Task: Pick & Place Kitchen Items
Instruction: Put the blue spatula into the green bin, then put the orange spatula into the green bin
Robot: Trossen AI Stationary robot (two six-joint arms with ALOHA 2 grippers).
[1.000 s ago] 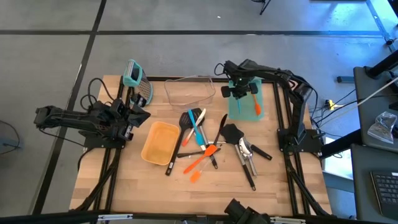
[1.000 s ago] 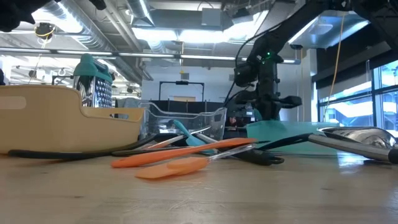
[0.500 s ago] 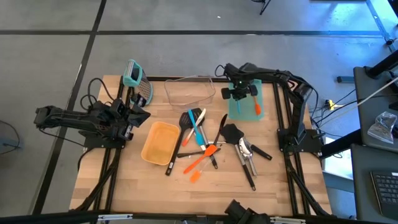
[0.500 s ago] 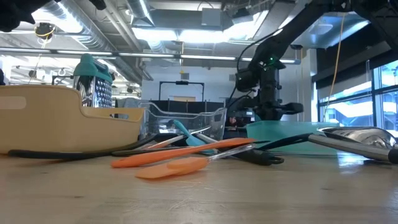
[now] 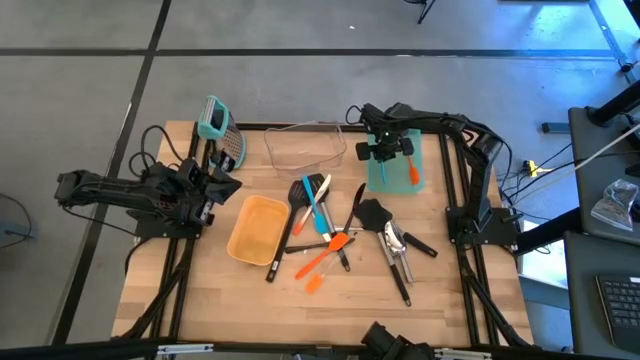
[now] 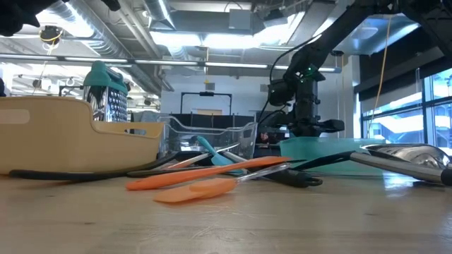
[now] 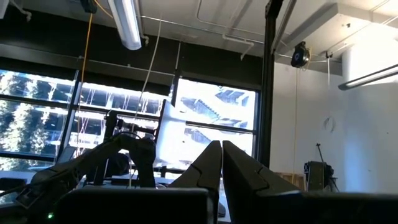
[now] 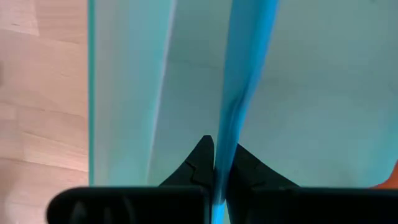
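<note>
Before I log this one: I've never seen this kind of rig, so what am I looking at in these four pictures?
Two dark robot arms work at a wooden table. One picture looks straight down, one looks level across the tabletop, and two come from cameras on the arms' wrists.

The right gripper hangs over a teal tray at the far right, shut on a thin blue utensil handle, which its wrist view shows running up from between the fingers. An orange spatula already lies in that tray.

The left gripper waits at the table's left edge, shut and empty, pointing into the room.

Mid-table lies a pile of utensils, beside a tan tray, a clear bin and a teal-handled grater.
</note>
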